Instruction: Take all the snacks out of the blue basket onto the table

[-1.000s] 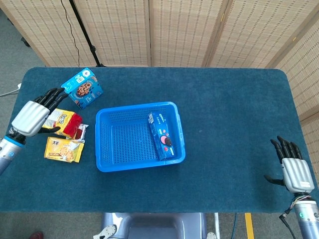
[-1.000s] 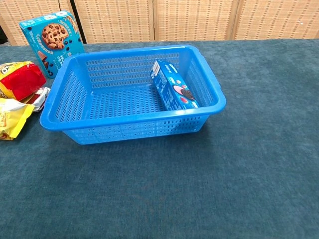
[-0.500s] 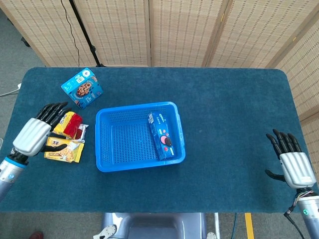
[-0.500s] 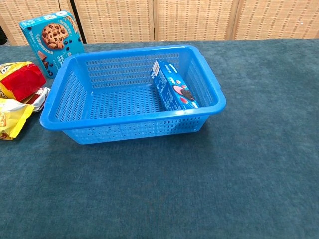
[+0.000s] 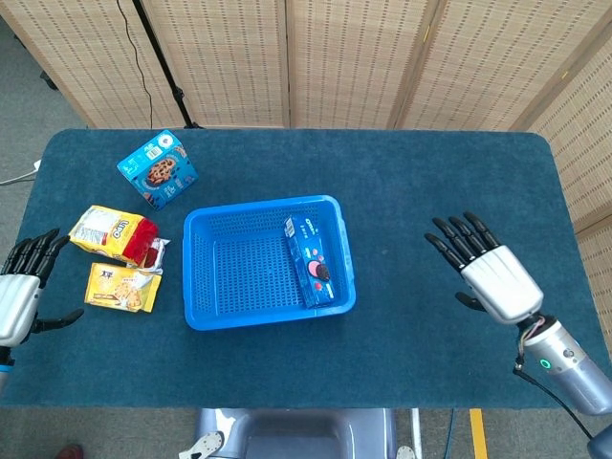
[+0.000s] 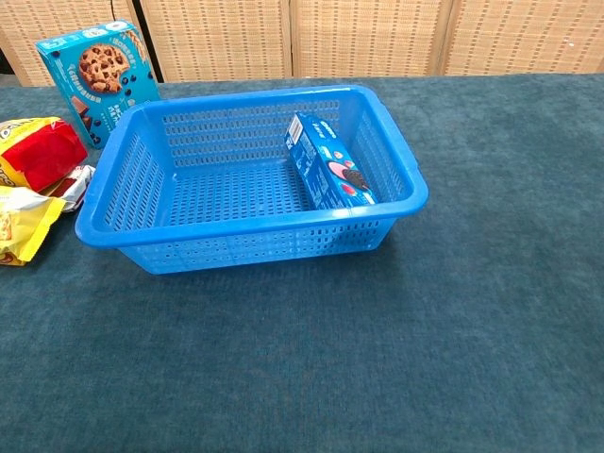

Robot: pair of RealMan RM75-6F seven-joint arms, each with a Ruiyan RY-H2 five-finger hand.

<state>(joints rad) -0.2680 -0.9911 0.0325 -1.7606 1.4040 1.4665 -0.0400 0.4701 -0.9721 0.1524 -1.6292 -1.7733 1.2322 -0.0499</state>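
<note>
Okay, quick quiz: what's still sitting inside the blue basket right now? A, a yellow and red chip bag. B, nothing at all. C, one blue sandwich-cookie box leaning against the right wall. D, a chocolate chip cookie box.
C: the blue sandwich-cookie box is the only item in the blue basket, against its right wall; the other snacks lie on the table to the left.

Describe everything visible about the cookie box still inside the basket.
The blue sandwich-cookie box is a long, narrow carton, cardboard by its look, printed with a dark cookie and pink patches. It seems closed and undamaged. It stands on a long edge, tilted against the right wall of the blue basket, its far end near the back corner. Neither hand touches it.
</note>
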